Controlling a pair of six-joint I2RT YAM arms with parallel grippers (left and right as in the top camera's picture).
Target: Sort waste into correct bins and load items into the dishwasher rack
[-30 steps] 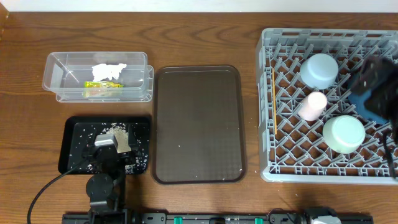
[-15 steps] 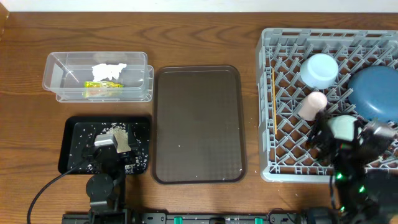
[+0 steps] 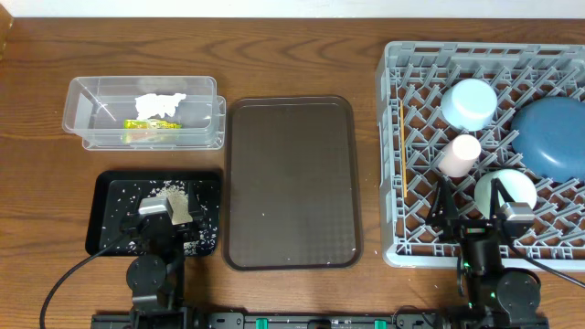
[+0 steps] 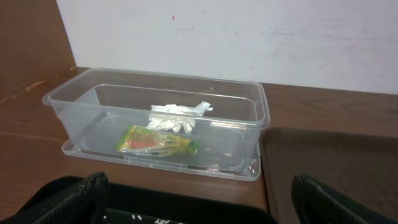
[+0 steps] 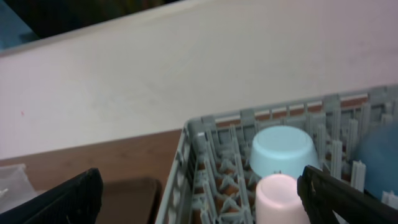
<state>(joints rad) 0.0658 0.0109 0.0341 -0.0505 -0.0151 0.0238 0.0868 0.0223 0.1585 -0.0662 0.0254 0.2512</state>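
The grey dishwasher rack (image 3: 475, 47) holds the dark-blue dish (image 3: 548, 135), light-blue bowl (image 3: 469, 102), pink cup (image 3: 459, 155), pale-green bowl (image 3: 505, 194) and wooden stick (image 3: 401, 137). My right gripper (image 3: 468, 196) is open and empty over the rack's front edge. Its wrist view (image 5: 199, 193) shows the light-blue bowl (image 5: 281, 149) and pink cup (image 5: 283, 199) ahead. The clear tub (image 3: 87, 114) holds the tissue (image 3: 160, 100) and wrapper (image 3: 151, 128). My left gripper (image 3: 167, 203) is open and empty over the black tray (image 3: 105, 219), which holds rice (image 3: 206, 239).
The brown serving tray (image 3: 291, 183) lies between the bins and the rack. The left wrist view shows the clear tub (image 4: 155, 99) ahead of the left gripper (image 4: 199, 199), with a white wall behind it. Both arm bases stand at the table's front edge.
My right arm has left the dark-blue dish resting in the rack's right side and drawn back to the rack's front edge. The left arm has not moved.
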